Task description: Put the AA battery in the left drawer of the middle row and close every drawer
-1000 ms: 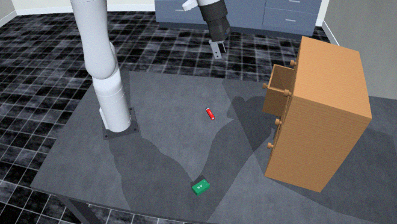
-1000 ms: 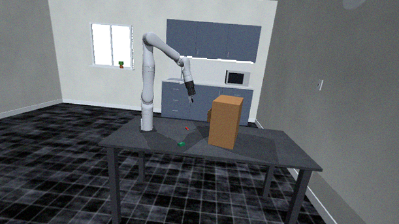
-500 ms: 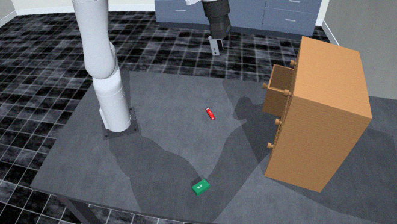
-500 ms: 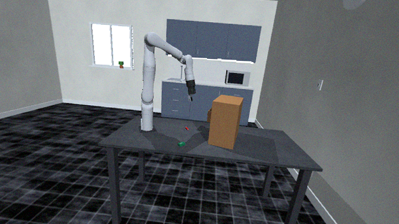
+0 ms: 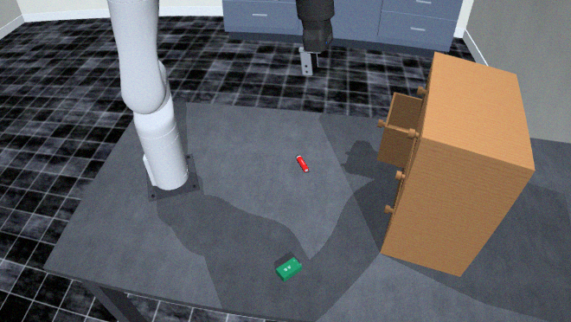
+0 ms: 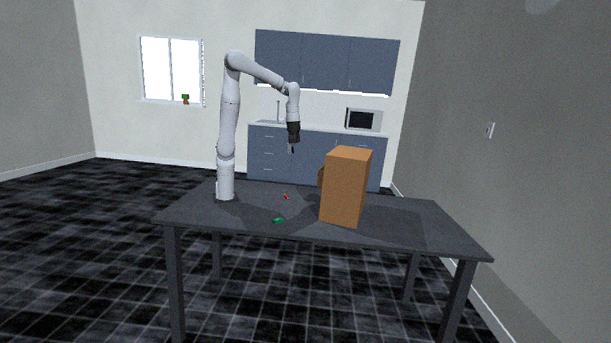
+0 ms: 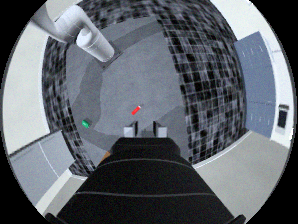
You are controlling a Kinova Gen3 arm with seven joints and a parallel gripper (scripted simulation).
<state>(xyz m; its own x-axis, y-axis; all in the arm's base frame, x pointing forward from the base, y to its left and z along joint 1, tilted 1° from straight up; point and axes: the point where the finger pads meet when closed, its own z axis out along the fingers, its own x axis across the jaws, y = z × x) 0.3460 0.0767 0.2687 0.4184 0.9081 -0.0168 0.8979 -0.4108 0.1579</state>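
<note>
The red AA battery [image 5: 302,164] [image 6: 286,197] [image 7: 136,110] lies on its side on the table, between the arm's base and the chest. The wooden chest [image 5: 467,195] [image 6: 345,187] stands upright, drawer fronts toward the arm. One left-column drawer [image 5: 394,147] [image 6: 320,176] is pulled well out and looks like the middle row's; its floor is hidden. The top-left, top-right, middle-right and bottom-right drawers look pushed in; the bottom-left one is hidden. My gripper [image 5: 311,71] [image 6: 290,151] [image 7: 145,126] is open and empty, high above the table, pointing down, left of the open drawer in the top view.
A green box [image 5: 288,269] [image 6: 278,220] [image 7: 85,123] lies on the table nearer the front edge in the top view. The arm's base stands at the left of the table. Knobs stick out of the chest's front, and the open drawer juts toward the arm.
</note>
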